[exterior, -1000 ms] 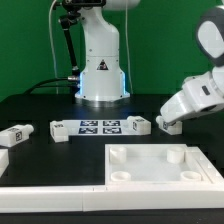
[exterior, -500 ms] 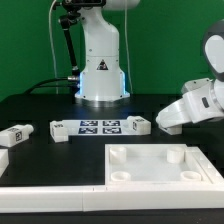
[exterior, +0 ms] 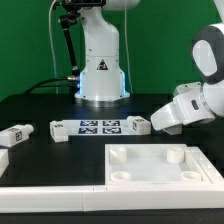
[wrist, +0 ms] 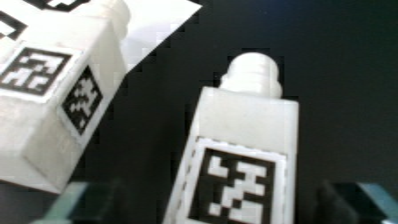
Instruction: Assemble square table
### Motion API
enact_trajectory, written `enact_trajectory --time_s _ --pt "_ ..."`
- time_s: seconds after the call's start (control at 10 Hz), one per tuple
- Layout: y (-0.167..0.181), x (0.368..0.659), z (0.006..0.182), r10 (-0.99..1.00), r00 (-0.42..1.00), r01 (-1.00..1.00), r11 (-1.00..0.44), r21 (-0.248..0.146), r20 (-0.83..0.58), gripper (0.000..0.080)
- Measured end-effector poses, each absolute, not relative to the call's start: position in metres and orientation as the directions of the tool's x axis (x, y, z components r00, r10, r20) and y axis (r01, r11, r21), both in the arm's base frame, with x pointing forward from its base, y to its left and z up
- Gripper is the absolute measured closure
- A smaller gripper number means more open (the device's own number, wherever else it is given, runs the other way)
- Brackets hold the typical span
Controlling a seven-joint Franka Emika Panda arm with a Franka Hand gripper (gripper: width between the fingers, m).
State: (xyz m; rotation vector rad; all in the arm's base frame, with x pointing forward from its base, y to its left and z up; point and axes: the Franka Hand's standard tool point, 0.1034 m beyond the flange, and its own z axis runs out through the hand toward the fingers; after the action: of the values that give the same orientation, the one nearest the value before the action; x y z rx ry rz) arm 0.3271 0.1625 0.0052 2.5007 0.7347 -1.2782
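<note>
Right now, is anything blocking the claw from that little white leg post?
Nothing visible. The leg post lies between the open fingers of the claw on the black table. A second post lies alongside, apart.

In the wrist view we see only a narrow strip of bare table between the leg flanked by the fingers and the neighbour leg crowding one side, while its other side lies open. In the exterior view we find the panel walling the front and the marker board and base filling the middle, with a free lane of table between panel and marker board.
</note>
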Motion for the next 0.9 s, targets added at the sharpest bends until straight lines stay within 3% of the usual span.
enact_trajectory --time_s 0.1,0.2,0.7,0.8,0.9 --pt "0.162 0.327 0.005 0.326 0.491 0.534 -0.845 -0.016 -0.808 0.0368" --pt "0.162 0.327 0.005 0.326 0.491 0.534 -0.845 -0.016 -0.808 0.0513" --pt "0.163 0.327 0.005 0.326 0.491 0.534 -0.845 -0.016 -0.808 0.0512" --pt "0.163 0.330 0.009 0.331 0.485 0.535 -0.845 -0.025 -0.809 0.0511" --pt "0.163 0.349 0.031 0.342 0.482 0.534 -0.845 -0.039 -0.807 0.0511"
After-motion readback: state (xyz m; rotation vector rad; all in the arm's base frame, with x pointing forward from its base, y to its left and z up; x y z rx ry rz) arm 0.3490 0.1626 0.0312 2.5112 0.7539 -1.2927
